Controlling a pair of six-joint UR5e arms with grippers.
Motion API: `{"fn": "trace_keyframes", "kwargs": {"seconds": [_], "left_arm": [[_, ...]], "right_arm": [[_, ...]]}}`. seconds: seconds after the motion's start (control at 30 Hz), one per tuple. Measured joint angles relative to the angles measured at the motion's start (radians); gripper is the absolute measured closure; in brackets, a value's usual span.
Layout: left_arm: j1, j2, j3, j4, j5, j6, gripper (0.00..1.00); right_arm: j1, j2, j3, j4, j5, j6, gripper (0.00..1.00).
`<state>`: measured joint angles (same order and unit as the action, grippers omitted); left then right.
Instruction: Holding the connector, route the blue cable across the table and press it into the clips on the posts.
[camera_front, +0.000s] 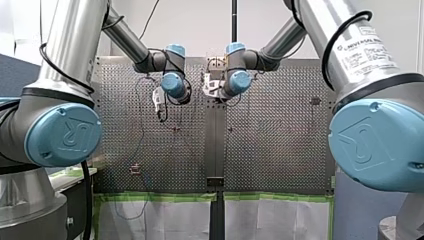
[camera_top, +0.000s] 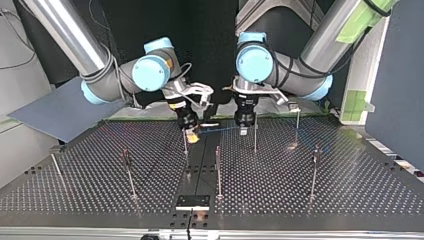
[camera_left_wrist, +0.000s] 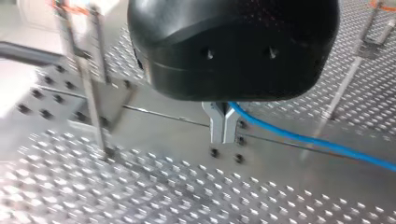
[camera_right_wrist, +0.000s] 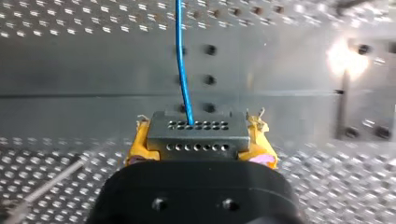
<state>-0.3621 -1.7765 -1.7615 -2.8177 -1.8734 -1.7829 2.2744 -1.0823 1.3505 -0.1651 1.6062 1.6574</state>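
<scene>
Ahead of connector (camera_right_wrist: 198, 133), blue cable (camera_right_wrist: 182, 60) straight

This is a robotics laboratory test cell, not a home or a shop. Indicators:

My left arm (camera_front: 65, 75) and my right arm (camera_front: 360, 55) are both industrial units with silver tubes and blue joint caps. They are mounted at a perforated table (camera_top: 300, 190) of metal with a regular grid of holes.

Thin metal posts (camera_top: 218, 170) stand upright in that grid as fixtures.

In the front view, green tape (camera_front: 160, 197) edges the table's near side, above white sheeting (camera_front: 165, 220).

In the top view, a dark backdrop (camera_top: 210, 30) stands behind my arms, with a grey panel (camera_top: 60, 112) at the view's left.
</scene>
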Motion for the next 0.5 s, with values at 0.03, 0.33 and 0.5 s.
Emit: {"fn": "trace_keyframes", "kwargs": {"seconds": [0.03,0.33,0.5], "left_arm": [[-0.001,0.009,0.000,-0.002,0.000,0.000,0.98],[-0.010,0.086,0.001,-0.003,-0.002,0.003,0.98],[-0.010,0.127,0.003,0.003,-0.001,0.002,0.98]], "right_arm": [[0.000,-0.007,0.000,0.001,0.002,0.000,1.00],[-0.002,-0.084,0.000,0.012,0.012,-0.001,1.00],[-0.003,-0.129,0.000,0.020,0.012,-0.001,1.00]]}}
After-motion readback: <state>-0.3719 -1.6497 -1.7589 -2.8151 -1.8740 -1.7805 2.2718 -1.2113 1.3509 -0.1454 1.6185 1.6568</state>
